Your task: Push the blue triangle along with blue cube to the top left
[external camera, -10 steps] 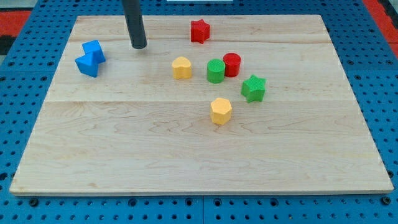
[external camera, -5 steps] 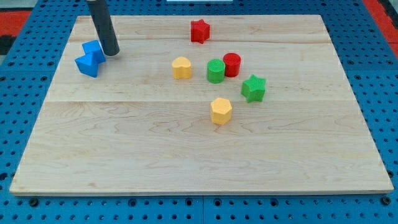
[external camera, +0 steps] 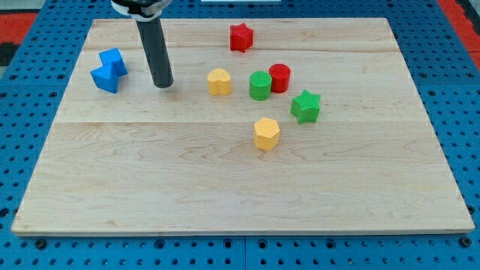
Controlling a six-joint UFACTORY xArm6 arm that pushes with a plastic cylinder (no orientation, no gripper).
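My tip (external camera: 163, 83) rests on the desk (external camera: 225, 180) near its top left corner, a bare rod end with nothing that parts or clamps. It stands apart from the blue cube (external camera: 113, 61) and the blue triangle (external camera: 104, 78), which touch each other close to the left edge. Right of my tip sits a yellow block (external camera: 219, 81). A red star (external camera: 241, 37) lies near the top edge.

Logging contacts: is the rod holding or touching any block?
Nothing is held; my tip stands apart, right of the blue triangle block and blue cube block.
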